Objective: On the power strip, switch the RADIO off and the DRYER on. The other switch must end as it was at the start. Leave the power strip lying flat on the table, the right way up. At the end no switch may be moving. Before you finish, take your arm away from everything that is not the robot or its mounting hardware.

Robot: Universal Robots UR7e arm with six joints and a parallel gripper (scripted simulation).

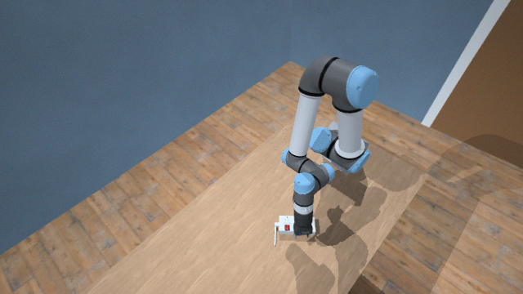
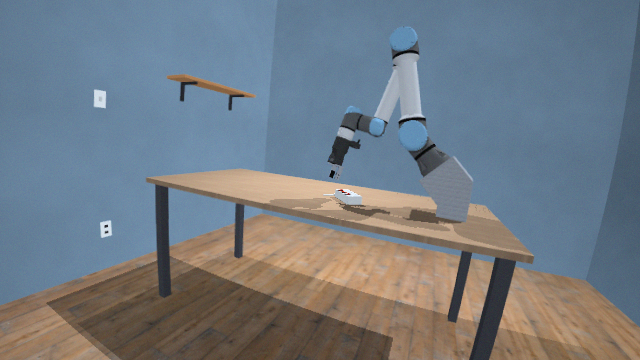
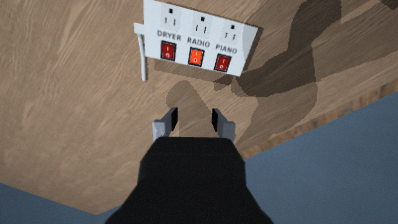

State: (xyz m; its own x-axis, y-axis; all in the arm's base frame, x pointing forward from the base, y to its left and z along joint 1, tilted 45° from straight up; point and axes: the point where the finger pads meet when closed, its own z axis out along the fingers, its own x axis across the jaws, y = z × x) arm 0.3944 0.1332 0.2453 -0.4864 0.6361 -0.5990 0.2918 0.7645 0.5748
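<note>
A white power strip (image 3: pixel 197 37) lies flat on the wooden table, right way up. It has three red rocker switches in a row: DRYER (image 3: pixel 168 50), RADIO (image 3: pixel 196 57) and PIANO (image 3: pixel 222 62). The RADIO switch glows brighter than the other two. My gripper (image 3: pixel 194 114) is open and empty, held well above the table, short of the strip's switch side. In the exterior view the gripper (image 2: pixel 333 173) hangs above and to the left of the strip (image 2: pixel 348 196). In the top view the gripper (image 1: pixel 302 235) hides much of the strip (image 1: pixel 287 224).
A short white cable stub (image 3: pixel 142 55) sticks out of the strip's DRYER end. The table edge (image 3: pixel 320 120) runs close behind the gripper. The arm's grey base (image 2: pixel 447 187) stands on the table to the right of the strip.
</note>
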